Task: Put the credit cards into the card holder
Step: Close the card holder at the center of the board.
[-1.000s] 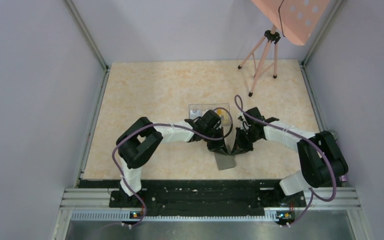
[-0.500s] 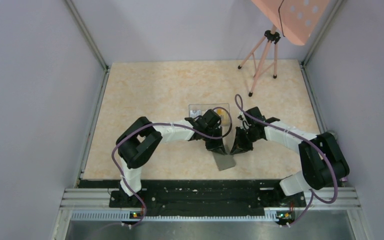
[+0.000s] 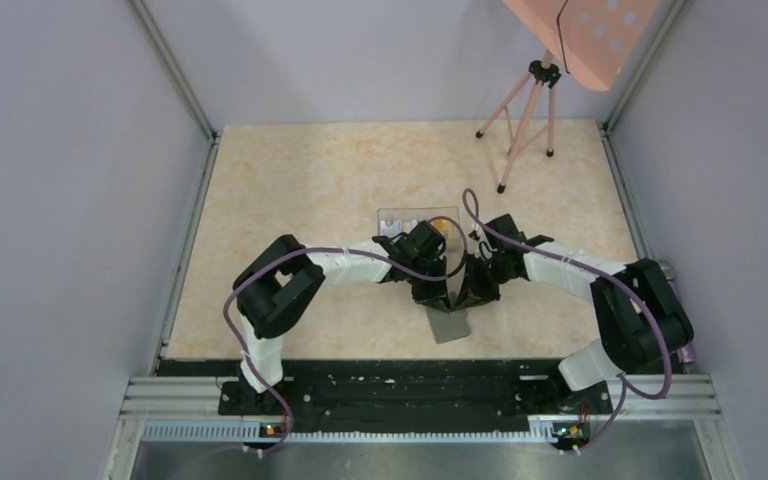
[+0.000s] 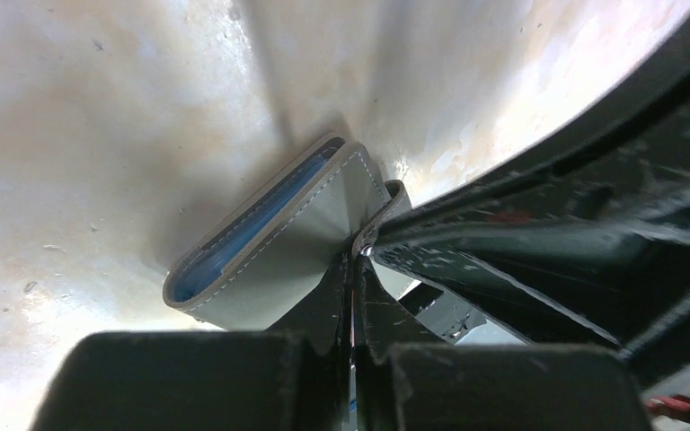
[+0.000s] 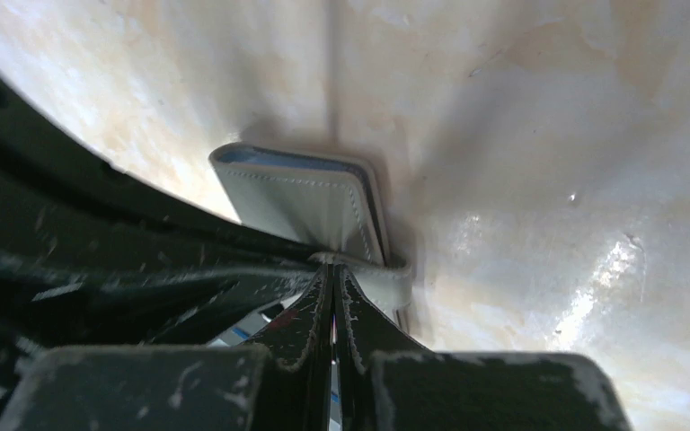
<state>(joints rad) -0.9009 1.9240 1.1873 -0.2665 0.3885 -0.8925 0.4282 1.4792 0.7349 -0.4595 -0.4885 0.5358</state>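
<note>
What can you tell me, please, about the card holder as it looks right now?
The card holder is a small grey leather-like wallet with pale stitching, folded almost shut, light blue showing inside. It lies on the table. The shut left gripper and right gripper meet at its snap-tab edge.
</note>
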